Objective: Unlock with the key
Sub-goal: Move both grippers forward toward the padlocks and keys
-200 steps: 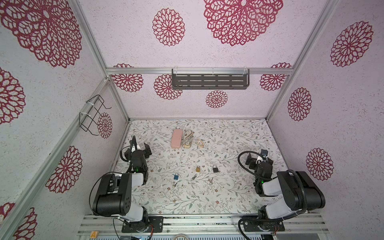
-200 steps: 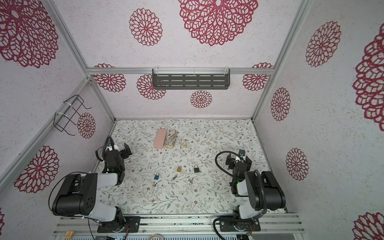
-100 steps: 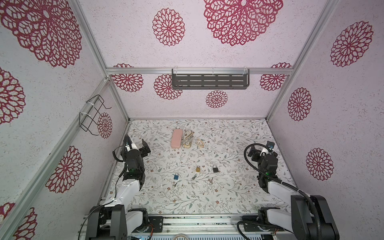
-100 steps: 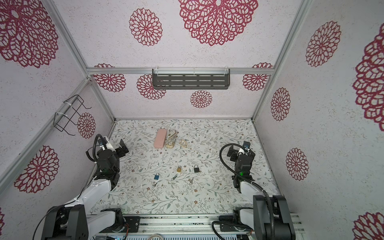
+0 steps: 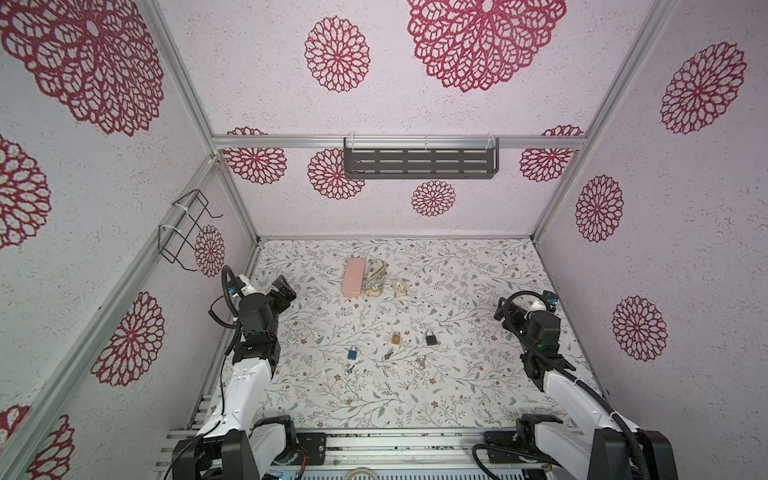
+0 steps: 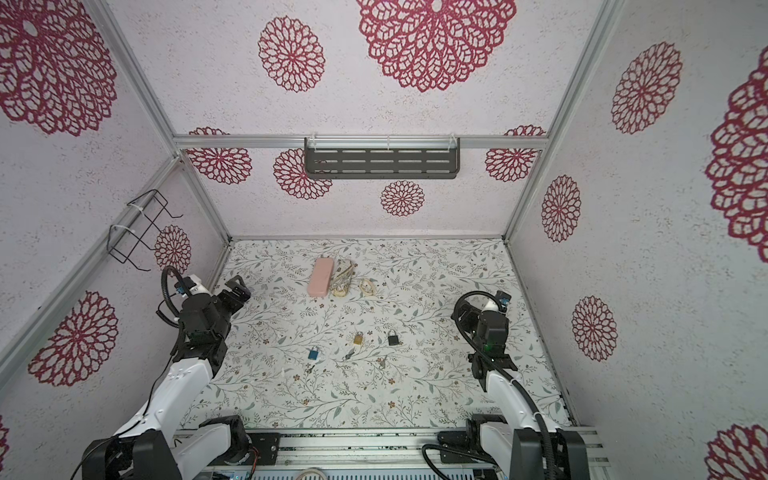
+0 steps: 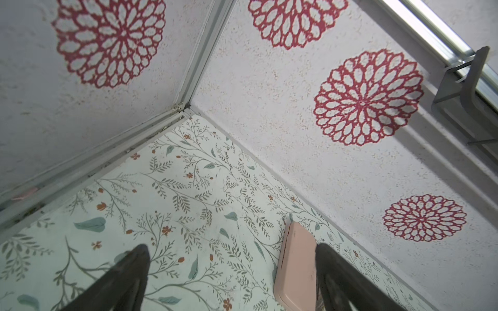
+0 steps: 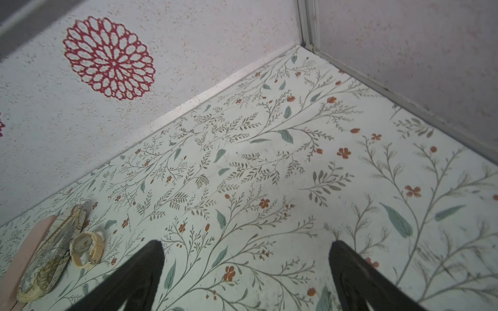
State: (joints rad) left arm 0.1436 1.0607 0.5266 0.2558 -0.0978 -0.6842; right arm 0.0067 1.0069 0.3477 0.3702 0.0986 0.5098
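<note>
Nearest, three keys [image 5: 388, 355] lie loose on the table [image 5: 457, 395], just before the blue lock [image 5: 353, 353], gold lock [image 5: 396, 338] and black lock [image 5: 431, 338]. Beyond, the left gripper [image 7: 231, 250] and right gripper [image 8: 245, 250] hover wide open and empty, well apart. Farthest, a pink case [image 5: 354, 277].

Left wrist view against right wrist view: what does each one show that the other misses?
Only the left wrist view: the left tool, open, and the enclosure's rear left corner post. Only the right wrist view: the right tool, open, the cream watch and the rear right corner post. Both: the pink case, a mere sliver in the right wrist view, the patterned pouch, a mere sliver in the left one, and the floral table. Neither reaches the padlocks or keys.
</note>
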